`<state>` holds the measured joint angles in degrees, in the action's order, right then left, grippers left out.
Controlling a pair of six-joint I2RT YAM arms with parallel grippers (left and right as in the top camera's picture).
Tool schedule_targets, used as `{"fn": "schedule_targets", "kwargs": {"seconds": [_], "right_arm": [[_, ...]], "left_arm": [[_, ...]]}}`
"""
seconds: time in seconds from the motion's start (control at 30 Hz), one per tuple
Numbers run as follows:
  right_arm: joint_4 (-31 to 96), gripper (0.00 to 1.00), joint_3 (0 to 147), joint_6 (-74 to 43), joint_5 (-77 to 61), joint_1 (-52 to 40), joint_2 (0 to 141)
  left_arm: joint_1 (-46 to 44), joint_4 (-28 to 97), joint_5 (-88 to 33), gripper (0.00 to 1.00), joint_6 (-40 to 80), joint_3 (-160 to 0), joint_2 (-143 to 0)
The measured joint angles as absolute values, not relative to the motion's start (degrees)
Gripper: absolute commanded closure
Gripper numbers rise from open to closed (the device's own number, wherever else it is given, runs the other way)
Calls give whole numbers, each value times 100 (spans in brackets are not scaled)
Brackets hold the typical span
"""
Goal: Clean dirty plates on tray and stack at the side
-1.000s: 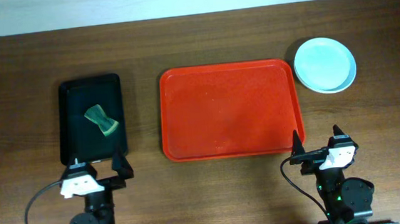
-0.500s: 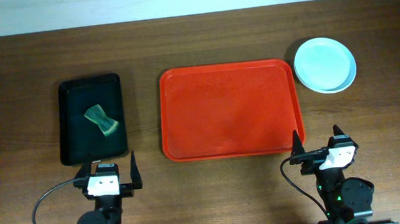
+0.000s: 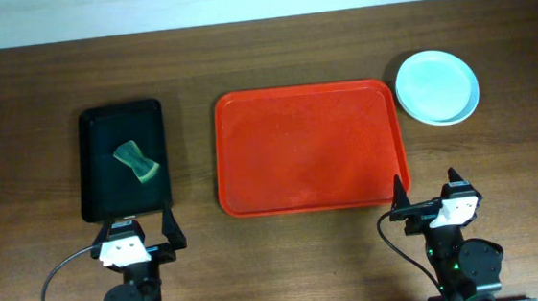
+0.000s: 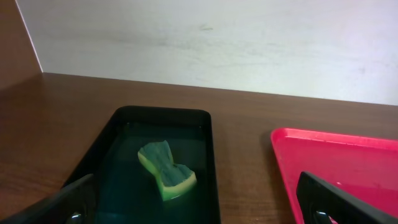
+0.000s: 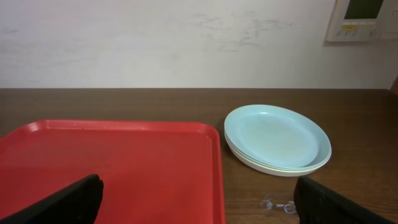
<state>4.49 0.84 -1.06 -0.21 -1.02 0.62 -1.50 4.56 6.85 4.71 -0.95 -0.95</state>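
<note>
Fingers (image 4: 62,202) of the left gripper (image 3: 140,224) are spread wide with nothing between them, and the fingers (image 5: 62,202) of the right gripper (image 3: 426,188) are spread just as wide and grasp nothing. Both arms sit folded back at the near edge of the wooden table (image 3: 271,54), with the grippers low and pointing toward the far wall. The left gripper hovers just short of the near edge of the black tray (image 3: 84,165), toward its right corner. The right gripper is at the near right corner of the red tray (image 3: 307,147).

The plates (image 3: 437,86) stand in one stack on the table, off the red tray and just beside its far right corner. The top plate is a pale mint-blue, round and shallow, and its face shows clean in the right wrist view. A white rim peeks out beneath it; how many plates lie under it cannot be told. The red tray's floor is glossy with a raised rim.

A green-and-yellow sponge (image 3: 136,162), pinched at the waist, lies in the middle of the black tray.
</note>
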Motion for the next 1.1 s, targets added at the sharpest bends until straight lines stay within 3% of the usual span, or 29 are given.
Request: {"fn": "schedule_targets", "kwargs": {"seconds": [1.1], "right_arm": [[449,2,84,-104,-21,-102,62]], "left_arm": [[-150,478,447,1,108,-95,-95]]}}
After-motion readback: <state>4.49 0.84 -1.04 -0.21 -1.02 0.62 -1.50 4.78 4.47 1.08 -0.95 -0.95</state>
